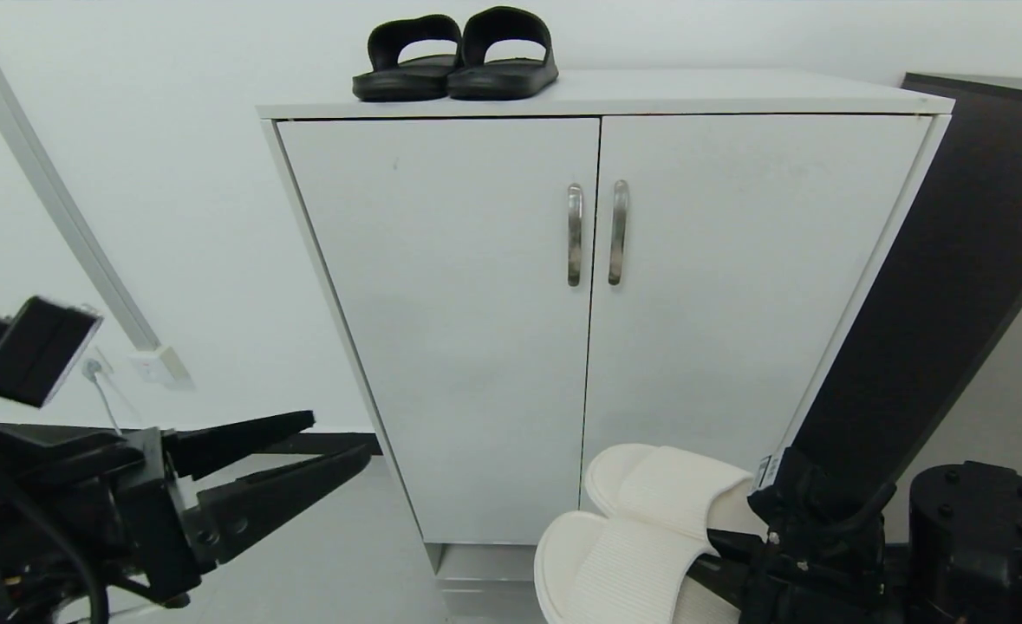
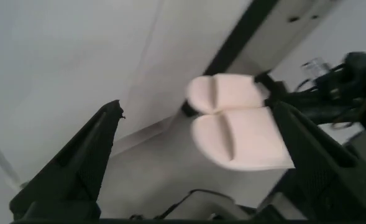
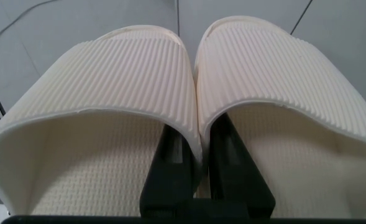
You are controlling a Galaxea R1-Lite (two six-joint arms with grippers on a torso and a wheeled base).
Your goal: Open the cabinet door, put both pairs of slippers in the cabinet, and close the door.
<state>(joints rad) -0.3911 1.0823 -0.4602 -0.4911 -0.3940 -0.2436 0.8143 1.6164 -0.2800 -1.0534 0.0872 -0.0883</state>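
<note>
Right jaws clamp the white slippers [image 3: 133, 81] by their inner walls; left jaws stand wide apart.

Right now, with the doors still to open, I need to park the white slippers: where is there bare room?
The cabinet top is bare from the black slippers to its right edge. The floor left of the cabinet is bare. It is crowded low before the right door, where the right gripper holds the white slippers.
</note>
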